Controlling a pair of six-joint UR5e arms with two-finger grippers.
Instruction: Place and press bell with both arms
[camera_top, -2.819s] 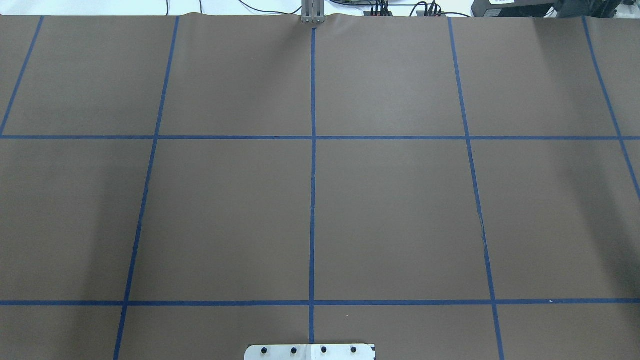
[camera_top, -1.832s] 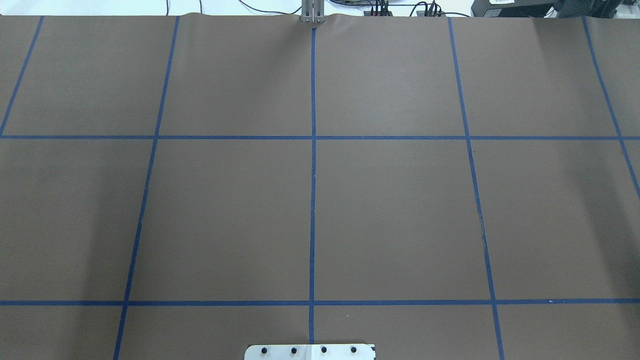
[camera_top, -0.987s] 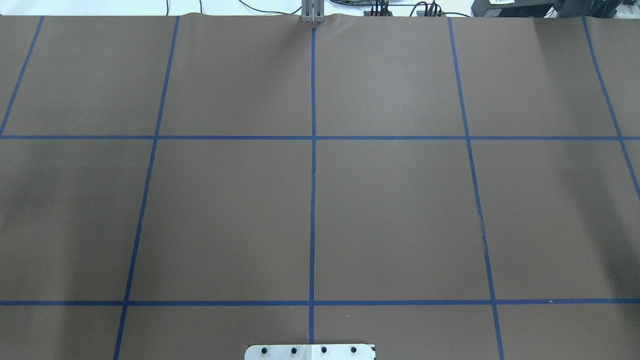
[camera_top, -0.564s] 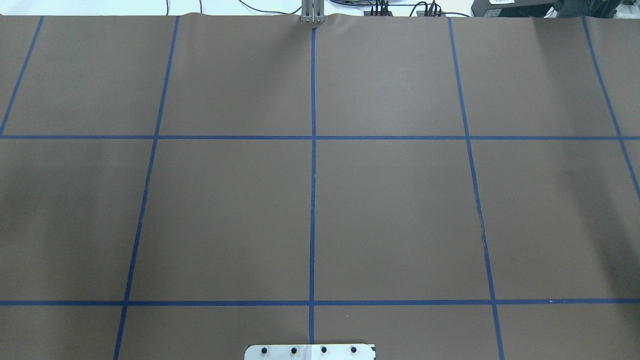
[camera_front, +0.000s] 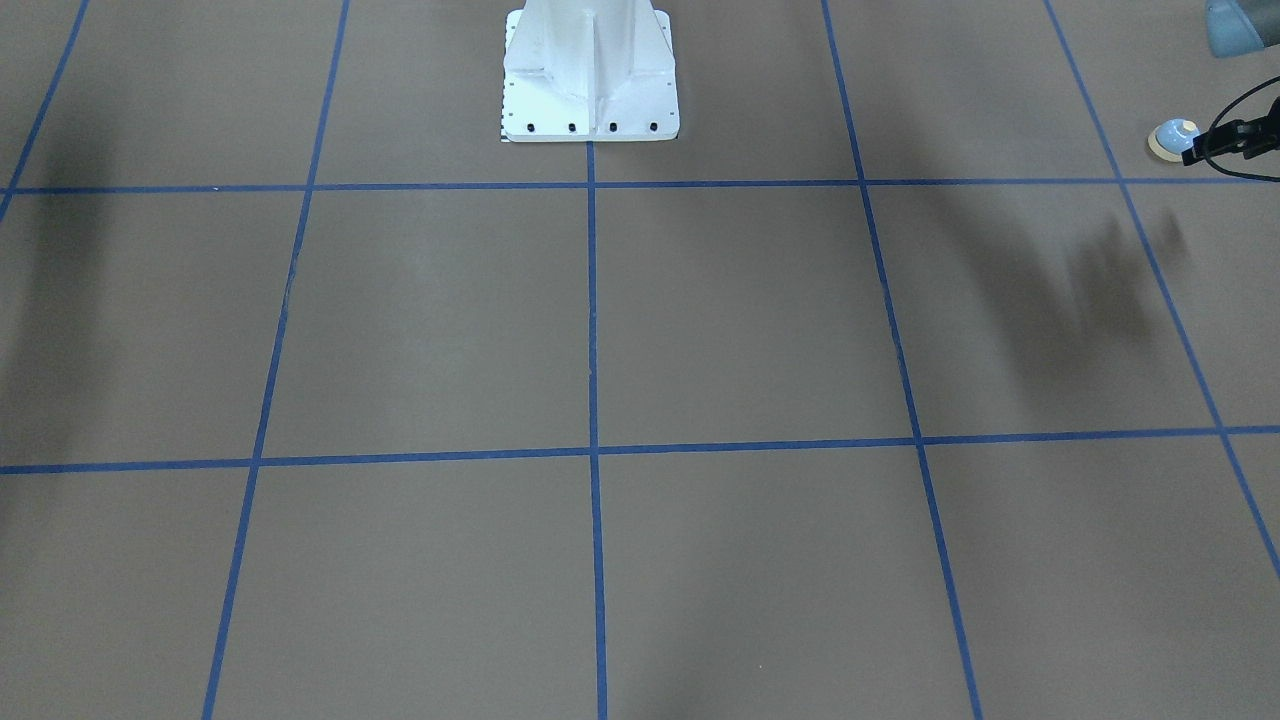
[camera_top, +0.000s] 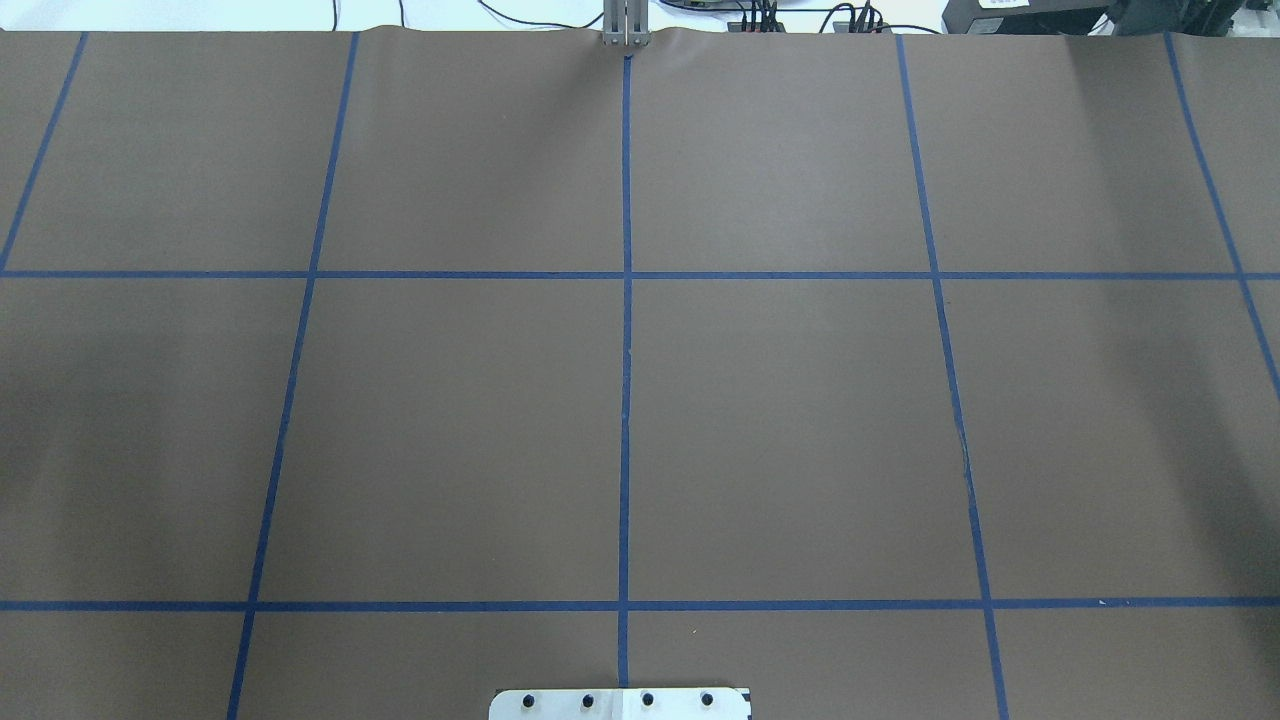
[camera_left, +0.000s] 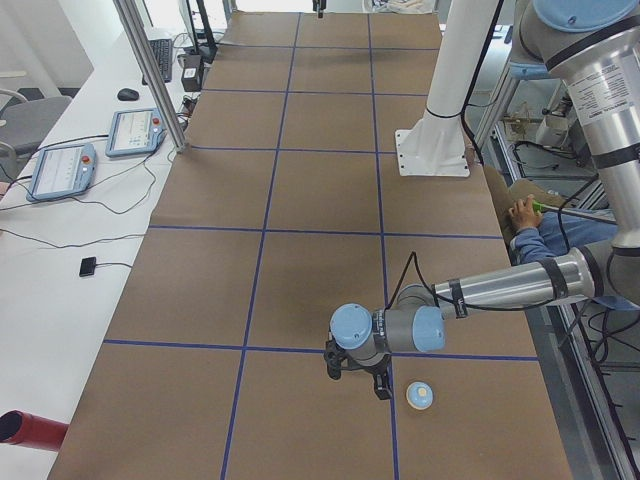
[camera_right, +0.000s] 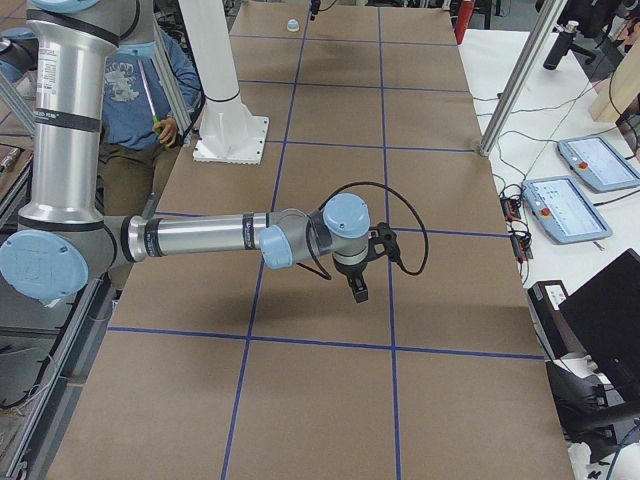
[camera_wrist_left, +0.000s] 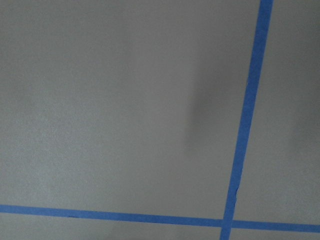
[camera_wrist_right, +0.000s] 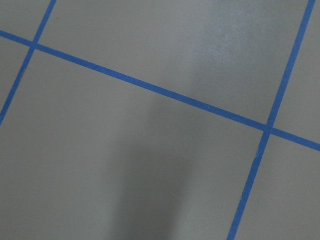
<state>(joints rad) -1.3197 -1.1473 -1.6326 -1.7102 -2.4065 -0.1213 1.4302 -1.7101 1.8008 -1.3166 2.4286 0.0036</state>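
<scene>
Exterior left view puts the bell (camera_left: 420, 395) upright on the brown table cover (camera_left: 300, 200), just beside my left gripper (camera_left: 381, 388), which points down. My right gripper (camera_right: 358, 291) hangs well away, toward the table's other end. Whether either pair of jaws is open, I cannot tell.

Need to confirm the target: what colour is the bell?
The bell has a light-blue dome, cream base and button; exterior left view best.

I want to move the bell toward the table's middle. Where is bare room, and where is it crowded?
Bare: the squares on both sides of the middle tape line, in front of the white base. Crowded: the robot's left end, where the left tool hangs beside the bell.
</scene>
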